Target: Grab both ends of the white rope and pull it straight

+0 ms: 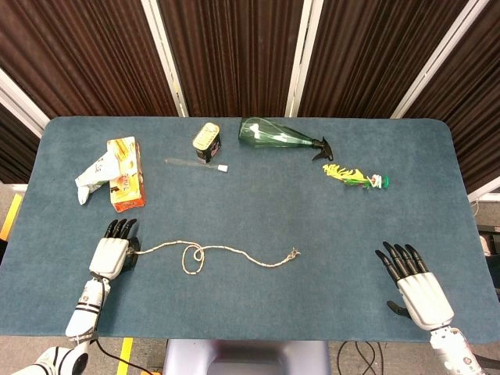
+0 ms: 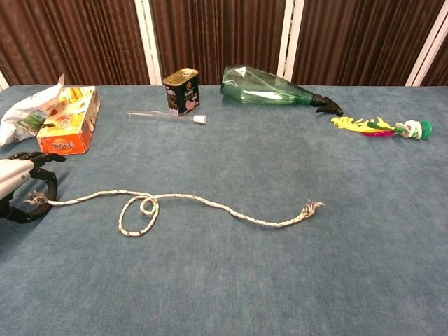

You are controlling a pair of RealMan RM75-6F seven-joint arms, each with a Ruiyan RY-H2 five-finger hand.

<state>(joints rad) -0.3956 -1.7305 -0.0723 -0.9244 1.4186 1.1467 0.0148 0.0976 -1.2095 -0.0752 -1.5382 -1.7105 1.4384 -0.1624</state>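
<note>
The white rope [image 1: 226, 250] lies on the blue table, with a small loop [image 1: 193, 258] left of its middle and a frayed right end [image 1: 294, 252]. In the chest view the rope [image 2: 210, 204] runs from the left edge to its frayed tip [image 2: 310, 206]. My left hand [image 1: 113, 251] rests at the rope's left end with fingers stretched forward. Its curved thumb [image 2: 49, 183] arcs around the rope end [image 2: 35, 201], and no pinch shows. My right hand [image 1: 412, 283] hovers open and flat above the table, well to the right of the rope's other end and holding nothing.
At the back stand an orange box [image 1: 126, 173] with a white pouch [image 1: 94, 176], a tin can [image 1: 207, 141], a clear tube [image 1: 195, 163], a green spray bottle lying down [image 1: 277, 136] and a yellow-green toy [image 1: 355, 176].
</note>
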